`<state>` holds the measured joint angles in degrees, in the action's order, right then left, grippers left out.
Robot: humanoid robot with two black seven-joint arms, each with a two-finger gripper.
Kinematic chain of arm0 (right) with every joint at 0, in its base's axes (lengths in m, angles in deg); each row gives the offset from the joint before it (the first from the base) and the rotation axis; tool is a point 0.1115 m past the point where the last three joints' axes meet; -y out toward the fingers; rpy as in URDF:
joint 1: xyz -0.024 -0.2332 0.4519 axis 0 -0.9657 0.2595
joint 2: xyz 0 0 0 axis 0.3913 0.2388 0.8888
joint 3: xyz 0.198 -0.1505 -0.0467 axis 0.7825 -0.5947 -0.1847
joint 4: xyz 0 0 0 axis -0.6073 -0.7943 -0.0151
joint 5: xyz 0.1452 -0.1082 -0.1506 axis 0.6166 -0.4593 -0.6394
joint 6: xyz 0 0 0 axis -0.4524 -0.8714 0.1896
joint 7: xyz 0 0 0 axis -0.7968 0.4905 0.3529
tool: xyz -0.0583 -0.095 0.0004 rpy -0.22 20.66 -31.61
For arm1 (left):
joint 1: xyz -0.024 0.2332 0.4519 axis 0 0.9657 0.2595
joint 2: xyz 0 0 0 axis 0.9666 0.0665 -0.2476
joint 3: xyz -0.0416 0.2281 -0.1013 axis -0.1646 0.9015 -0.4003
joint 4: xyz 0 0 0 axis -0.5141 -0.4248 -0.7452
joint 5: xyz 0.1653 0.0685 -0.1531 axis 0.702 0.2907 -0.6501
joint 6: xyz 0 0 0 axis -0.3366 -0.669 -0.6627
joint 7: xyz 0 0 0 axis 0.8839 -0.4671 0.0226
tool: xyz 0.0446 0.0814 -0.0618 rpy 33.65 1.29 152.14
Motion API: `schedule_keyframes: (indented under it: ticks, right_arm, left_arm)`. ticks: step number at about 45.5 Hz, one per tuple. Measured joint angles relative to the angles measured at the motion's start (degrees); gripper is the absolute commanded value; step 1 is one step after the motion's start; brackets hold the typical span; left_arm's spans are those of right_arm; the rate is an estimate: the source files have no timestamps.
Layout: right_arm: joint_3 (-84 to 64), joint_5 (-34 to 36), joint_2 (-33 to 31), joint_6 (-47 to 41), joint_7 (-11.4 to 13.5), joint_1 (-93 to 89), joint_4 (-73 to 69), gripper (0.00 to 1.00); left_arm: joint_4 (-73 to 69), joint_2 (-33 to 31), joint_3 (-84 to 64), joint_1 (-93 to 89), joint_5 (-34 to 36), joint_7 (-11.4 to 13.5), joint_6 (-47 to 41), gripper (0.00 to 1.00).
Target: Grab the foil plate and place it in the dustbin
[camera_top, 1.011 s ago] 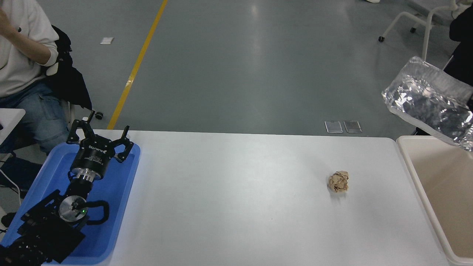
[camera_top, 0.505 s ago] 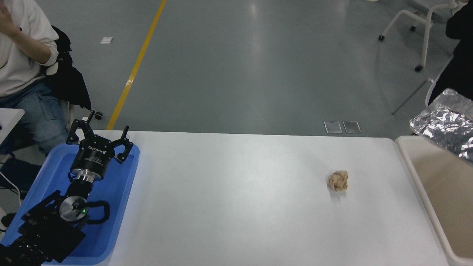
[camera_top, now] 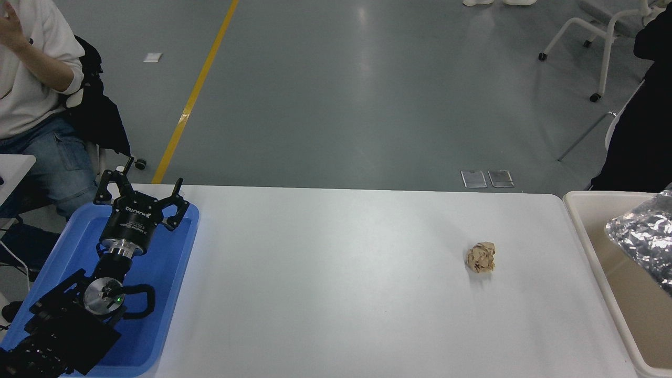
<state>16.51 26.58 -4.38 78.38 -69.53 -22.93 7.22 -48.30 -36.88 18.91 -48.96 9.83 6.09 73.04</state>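
Foil plate [camera_top: 643,241] held over the dustbin [camera_top: 588,231] at 3 o'clock, right gripper out of frame; left gripper [camera_top: 140,202] parked at 8 o'clock, fingers spread, empty.

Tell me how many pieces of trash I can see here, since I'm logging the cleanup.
2. A crumpled brown paper ball lies on the white table, right of centre; a crinkled silver foil plate hangs over the beige plastic dustbin, cut off by the right edge.
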Motion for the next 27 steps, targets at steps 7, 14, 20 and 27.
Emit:
schedule_keyframes:
  ticks: [7, 14, 20, 27]
  right_arm:
    - [2.4, 0.1, 0.4, 0.9, 0.0, -2.5, 2.0, 0.19]
    - [3.4, -0.1, 0.6, 1.4, 0.1, -3.7, 3.2, 0.93]
    - [3.7, -0.9, 0.6, 1.7, 0.1, -4.3, 3.7, 1.00]
    - [3.9, -3.2, 0.5, 1.8, 0.1, -4.5, 3.9, 1.00]
  left_arm:
    - [0.0, 0.0, 0.0, 0.0, 0.0, 0.0, 0.0, 1.00]
    - [0.0, 0.0, 0.0, 0.0, 0.0, 0.0, 0.0, 1.00]
    - [0.0, 0.0, 0.0, 0.0, 0.0, 0.0, 0.0, 1.00]
    - [0.0, 0.0, 0.0, 0.0, 0.0, 0.0, 0.0, 1.00]
